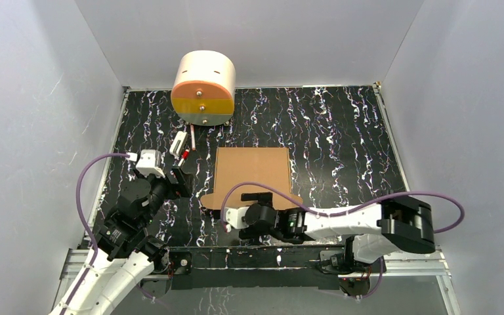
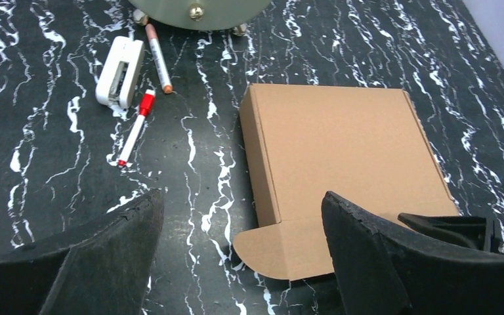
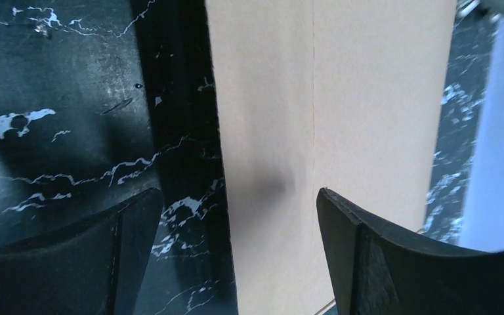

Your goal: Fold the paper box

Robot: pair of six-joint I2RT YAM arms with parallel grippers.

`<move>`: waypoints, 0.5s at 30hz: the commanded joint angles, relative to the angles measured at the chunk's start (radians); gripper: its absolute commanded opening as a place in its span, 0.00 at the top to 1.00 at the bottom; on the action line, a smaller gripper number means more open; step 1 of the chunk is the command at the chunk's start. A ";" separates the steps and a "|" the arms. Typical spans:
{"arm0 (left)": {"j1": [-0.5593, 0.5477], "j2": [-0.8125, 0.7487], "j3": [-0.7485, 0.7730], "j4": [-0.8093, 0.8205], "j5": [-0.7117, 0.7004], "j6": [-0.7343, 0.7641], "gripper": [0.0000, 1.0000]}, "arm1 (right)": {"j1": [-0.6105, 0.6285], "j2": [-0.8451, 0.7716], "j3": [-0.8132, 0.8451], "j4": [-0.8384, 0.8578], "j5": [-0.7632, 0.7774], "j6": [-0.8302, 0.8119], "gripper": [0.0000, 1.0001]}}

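1. Top external view shows pale grey walls (image 1: 26, 98) on three sides, well beyond both pincers.
2. The tabletop (image 1: 341, 131) is black with white squiggly lines. It lies under both pincers.
3. The paper box (image 1: 252, 170) is brown and flat. It sits just ahead of the right pincer (image 1: 256, 197) and ahead and to the right of the left pincer (image 1: 178, 174). It looks nearly done: the sides are up and the lid lies flat on top. Rounded flaps stick out at the end by the right pincer. I think they need to be tucked in.
4. A cream cylinder (image 1: 203, 88) with an orange and yellow front stands far ahead of the left pincer.
5. The left pincer is wide open and holds nothing. The left wrist view shows one rounded flap on the tabletop past its fingertips.
6. The right pincer is wide open too, with nothing in it. It hangs over one edge of the box.
7. A small white gadget (image 2: 118, 72), a red marker (image 2: 136, 128) and a thin pen (image 2: 157, 59) lie ahead of the left pincer, near the cylinder.
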 commanded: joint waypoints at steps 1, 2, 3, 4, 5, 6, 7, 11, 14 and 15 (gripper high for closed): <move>0.022 0.001 0.009 -0.035 -0.076 0.016 0.13 | 0.047 0.073 0.020 0.204 0.169 -0.203 0.06; 0.028 -0.002 0.013 -0.040 -0.097 0.009 0.13 | 0.052 0.094 0.014 0.248 0.198 -0.230 0.07; 0.038 -0.007 0.014 -0.043 -0.103 0.005 0.13 | 0.058 0.125 0.013 0.280 0.225 -0.253 0.08; 0.048 -0.015 0.013 -0.043 -0.099 0.002 0.13 | 0.064 0.149 0.016 0.294 0.246 -0.272 0.09; 0.058 -0.027 0.009 -0.039 -0.091 0.000 0.13 | 0.069 0.171 0.016 0.312 0.271 -0.295 0.10; 0.068 -0.038 0.004 -0.034 -0.079 -0.002 0.13 | 0.073 0.195 0.015 0.339 0.299 -0.320 0.11; 0.076 -0.049 -0.001 -0.029 -0.068 -0.003 0.13 | 0.077 0.217 0.010 0.365 0.330 -0.344 0.12; 0.107 -0.066 -0.009 -0.012 -0.036 -0.001 0.14 | 0.084 0.272 -0.010 0.459 0.374 -0.420 0.18; 0.130 -0.055 -0.008 -0.009 -0.010 -0.002 0.14 | 0.088 0.284 -0.018 0.494 0.404 -0.443 0.27; 0.136 -0.052 -0.010 -0.009 -0.001 -0.003 0.13 | 0.091 0.283 -0.018 0.497 0.407 -0.444 0.32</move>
